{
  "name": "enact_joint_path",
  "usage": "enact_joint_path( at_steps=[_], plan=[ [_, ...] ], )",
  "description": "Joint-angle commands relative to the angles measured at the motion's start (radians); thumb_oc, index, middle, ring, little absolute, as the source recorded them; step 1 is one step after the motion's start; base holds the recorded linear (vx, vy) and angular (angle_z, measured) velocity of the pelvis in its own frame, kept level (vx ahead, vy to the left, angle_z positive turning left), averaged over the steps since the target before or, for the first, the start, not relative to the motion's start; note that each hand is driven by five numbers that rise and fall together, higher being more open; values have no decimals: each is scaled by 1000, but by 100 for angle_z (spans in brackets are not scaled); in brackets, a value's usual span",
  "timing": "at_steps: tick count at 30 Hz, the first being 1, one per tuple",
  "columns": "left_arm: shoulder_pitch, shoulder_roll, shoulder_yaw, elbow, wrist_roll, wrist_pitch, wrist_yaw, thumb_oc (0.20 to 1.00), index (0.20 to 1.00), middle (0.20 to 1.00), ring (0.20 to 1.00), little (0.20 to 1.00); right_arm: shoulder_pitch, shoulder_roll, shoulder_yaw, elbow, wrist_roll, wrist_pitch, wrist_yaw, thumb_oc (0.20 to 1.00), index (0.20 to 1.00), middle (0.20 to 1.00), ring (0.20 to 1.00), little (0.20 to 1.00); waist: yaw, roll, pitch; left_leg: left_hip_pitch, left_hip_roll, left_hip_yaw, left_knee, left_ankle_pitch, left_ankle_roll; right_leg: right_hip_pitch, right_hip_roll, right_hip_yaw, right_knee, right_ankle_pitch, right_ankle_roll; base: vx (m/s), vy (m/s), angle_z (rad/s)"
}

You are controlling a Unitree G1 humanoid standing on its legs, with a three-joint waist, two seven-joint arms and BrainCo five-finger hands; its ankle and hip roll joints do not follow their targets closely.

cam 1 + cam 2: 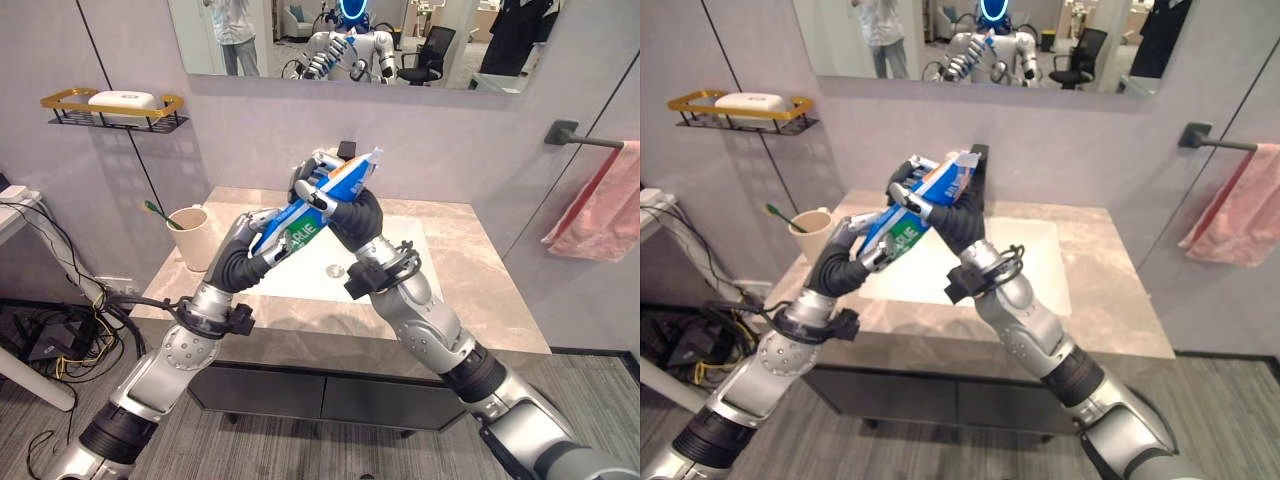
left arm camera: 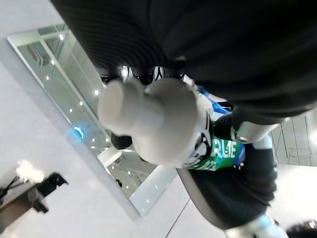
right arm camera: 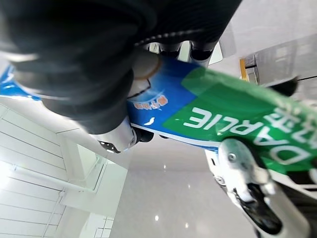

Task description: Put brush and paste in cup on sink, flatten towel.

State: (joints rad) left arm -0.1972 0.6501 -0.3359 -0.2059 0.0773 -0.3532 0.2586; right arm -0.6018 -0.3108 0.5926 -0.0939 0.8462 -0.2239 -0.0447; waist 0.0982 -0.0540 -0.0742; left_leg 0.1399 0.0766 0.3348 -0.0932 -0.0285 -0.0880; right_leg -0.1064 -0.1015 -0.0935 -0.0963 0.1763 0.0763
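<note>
Fingers of both hands are curled on the toothpaste tube, which hangs tilted in the air above the sink basin, cap end low toward 7 o'clock and crimped end high toward 1 o'clock. The left hand clamps the lower, green part of the tube; the right hand wraps the upper, blue part, its dark cover facing the camera. This looks like a handover or a regrasp in mid-air, and that is where the risk lies: if one hand lets go before the other has a firm hold, the slick tube could slip and drop into the basin or onto the counter. A long, soft tube may also bend or twist between two grips pulling at different angles. The cup stands on the counter at about 9 o'clock from the hands, well apart from them, with a green-handled toothbrush already leaning in it; a tube carried in at a slant could knock the brush or tip the cup. The pink towel hangs bunched from the wall bar at 3 o'clock, not yet flattened.
</note>
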Motion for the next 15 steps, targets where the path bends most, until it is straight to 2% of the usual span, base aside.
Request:
enact_joint_path(
  at_steps=[1,6,7,11,15],
  plan=[
    [-7,45,-18,65,-12,21,4,200,200,200,200,200,-67,39,-132,-43,-12,-122,-14,200,200,200,200,200,7,-48,-11,-77,52,-100,6,33,-2,57,-150,-7,14,11,116,0,0,0],
    [7,43,-18,65,-15,23,-1,200,200,200,200,200,-50,41,-144,-43,-10,-123,-20,200,200,200,200,200,11,-53,-7,-79,50,-104,6,33,0,58,-150,-9,15,10,115,0,0,0],
    [10,43,-20,66,-15,25,-4,1000,1000,1000,1000,1000,-43,41,-149,-42,-9,-125,-24,200,200,200,200,200,11,-55,-5,-80,49,-107,6,32,1,59,-150,-10,17,9,115,0,0,0],
    [32,43,-18,70,-12,34,-3,1000,1000,1000,1000,1000,-19,43,-166,-46,-17,-128,-44,200,200,200,200,200,15,-64,7,-83,42,-123,6,27,10,60,-156,-14,42,2,116,-9,34,7],
    [66,63,-5,65,-6,39,-15,1000,1000,1000,1000,1000,10,43,-183,-52,-33,-124,-53,200,200,200,200,200,27,-67,29,-84,15,-145,7,19,32,56,-180,-11,76,1,121,-14,79,12]
  ],
)
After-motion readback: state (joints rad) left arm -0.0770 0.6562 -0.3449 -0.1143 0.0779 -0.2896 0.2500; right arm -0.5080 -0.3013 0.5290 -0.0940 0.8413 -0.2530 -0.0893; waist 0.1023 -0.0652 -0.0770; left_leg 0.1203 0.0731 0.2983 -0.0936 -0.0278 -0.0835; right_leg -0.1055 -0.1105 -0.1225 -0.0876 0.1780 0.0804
